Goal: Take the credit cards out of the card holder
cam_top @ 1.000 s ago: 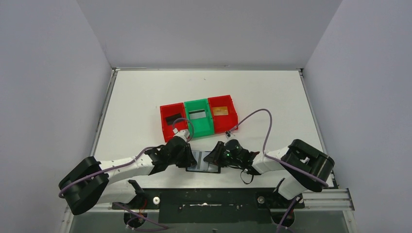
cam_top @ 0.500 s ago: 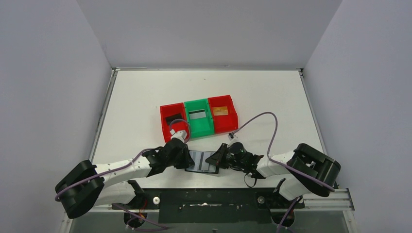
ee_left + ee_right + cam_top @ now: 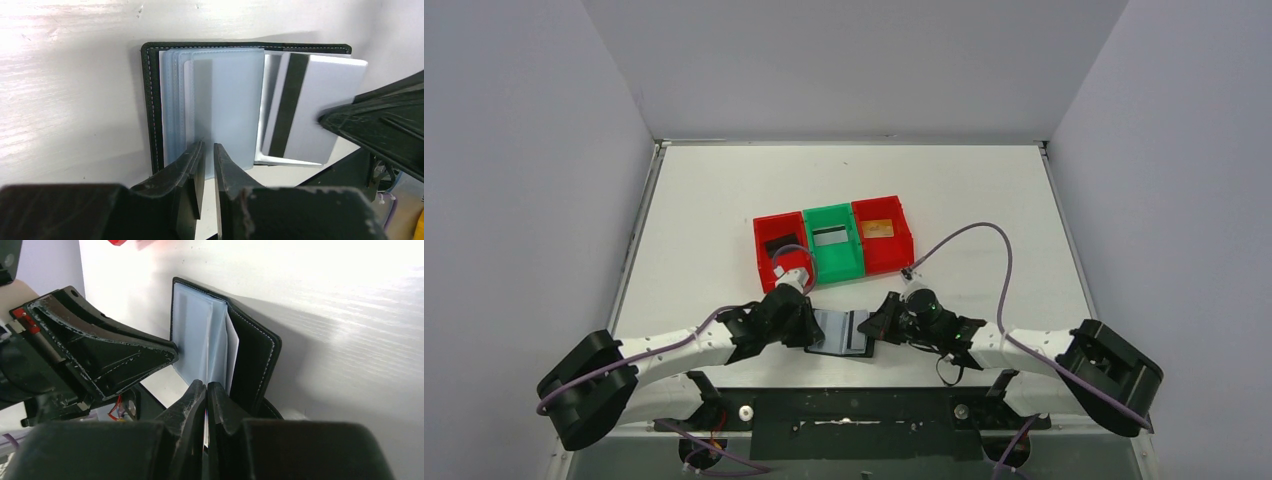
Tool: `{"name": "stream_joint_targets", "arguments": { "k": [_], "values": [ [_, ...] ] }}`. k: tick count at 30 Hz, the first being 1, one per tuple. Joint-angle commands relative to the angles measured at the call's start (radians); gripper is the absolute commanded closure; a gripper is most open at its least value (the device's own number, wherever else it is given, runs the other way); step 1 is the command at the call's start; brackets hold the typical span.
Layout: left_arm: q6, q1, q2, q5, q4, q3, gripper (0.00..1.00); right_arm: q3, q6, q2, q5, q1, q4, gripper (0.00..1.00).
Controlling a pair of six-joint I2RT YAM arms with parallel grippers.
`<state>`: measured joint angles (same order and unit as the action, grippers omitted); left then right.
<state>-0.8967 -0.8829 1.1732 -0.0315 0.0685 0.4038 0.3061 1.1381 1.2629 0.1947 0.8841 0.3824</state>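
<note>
A small flat black bifold card holder (image 3: 225,105) lies open on the white table (image 3: 724,200), low in the centre of the overhead view, between the two arms. Its blue-grey plastic pockets face up.

The left gripper (image 3: 208,147) comes in from the bottom of its wrist view. Its fingers are drawn almost together and press down on the lower part of the pocket stack on the holder's left half.

A thin silver-grey card with a black magnetic stripe (image 3: 320,105) sticks out of the holder's right half, tilted slightly, its far end past the holder's edge. The right gripper (image 3: 206,385) has its jaws nearly closed on that card, with a thin sliver of card edge showing between them in its own wrist view.

Above the holder, mid-frame in the overhead view, three plastic bins stand touching in a row:
- The left red bin (image 3: 762,262) holds a black card (image 3: 777,246).
- The green bin (image 3: 836,268) holds a silver card (image 3: 829,236).
- The right red bin (image 3: 889,258) holds an orange-gold card (image 3: 877,229).
</note>
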Motion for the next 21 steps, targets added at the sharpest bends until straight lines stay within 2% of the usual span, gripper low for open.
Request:
{"name": "stream_joint_targets", "arguments": {
  "k": [1, 9, 15, 21],
  "values": [
    [0.039, 0.004, -0.011, -0.06, 0.084, 0.04, 0.84, 0.035, -0.117, -0.101, -0.078, -0.006, -0.09, 1.0],
    [0.067, 0.005, -0.073, -0.102, 0.146, 0.114, 0.61, 0.073, -0.249, -0.208, -0.135, 0.0, -0.146, 1.0],
    [0.1, 0.007, -0.114, -0.141, 0.224, 0.168, 0.57, 0.133, -0.349, -0.277, -0.155, 0.021, -0.181, 1.0],
    [0.118, 0.023, -0.147, -0.205, 0.3, 0.199, 0.49, 0.189, -0.461, -0.291, -0.191, 0.037, -0.233, 1.0]
  ]
}}
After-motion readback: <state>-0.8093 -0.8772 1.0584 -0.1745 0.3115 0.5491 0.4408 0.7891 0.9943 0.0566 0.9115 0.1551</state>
